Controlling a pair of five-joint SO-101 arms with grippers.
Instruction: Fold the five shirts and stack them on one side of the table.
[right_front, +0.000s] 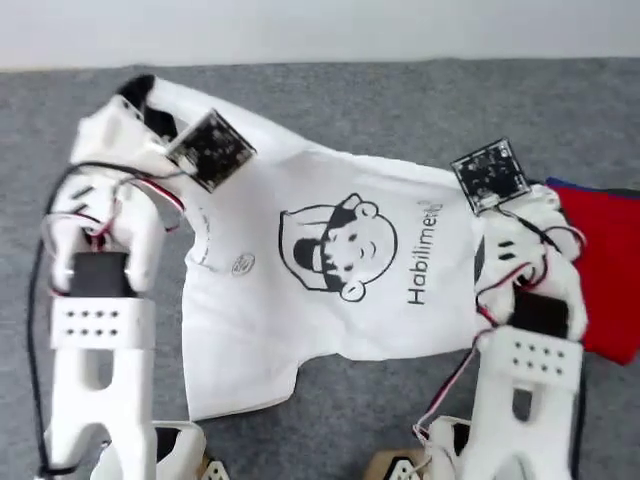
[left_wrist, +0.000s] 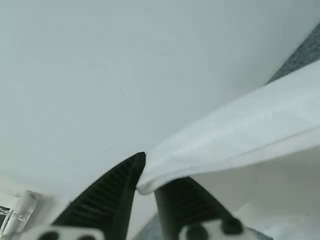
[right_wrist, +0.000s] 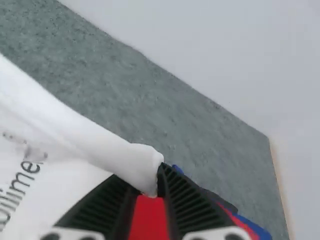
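Note:
A white shirt (right_front: 330, 290) with a black cartoon face print lies spread across the grey table, its far edge lifted by both arms. My left gripper (left_wrist: 145, 182) is shut on a fold of the white shirt (left_wrist: 235, 135) at its far left end, by the shoulder. My right gripper (right_wrist: 156, 184) is shut on a rolled edge of the white shirt (right_wrist: 75, 135) at its far right end, by the hem. A red shirt (right_front: 605, 270) lies at the table's right side, with a blue one (right_wrist: 250, 224) under it. The red shirt (right_wrist: 147, 220) shows just below my right fingers.
The grey felt table (right_front: 400, 100) has bare room behind the shirt and at the front middle (right_front: 370, 410). A pale wall (right_wrist: 225, 50) rises behind the table's far edge. The arm bases stand at the front left and front right.

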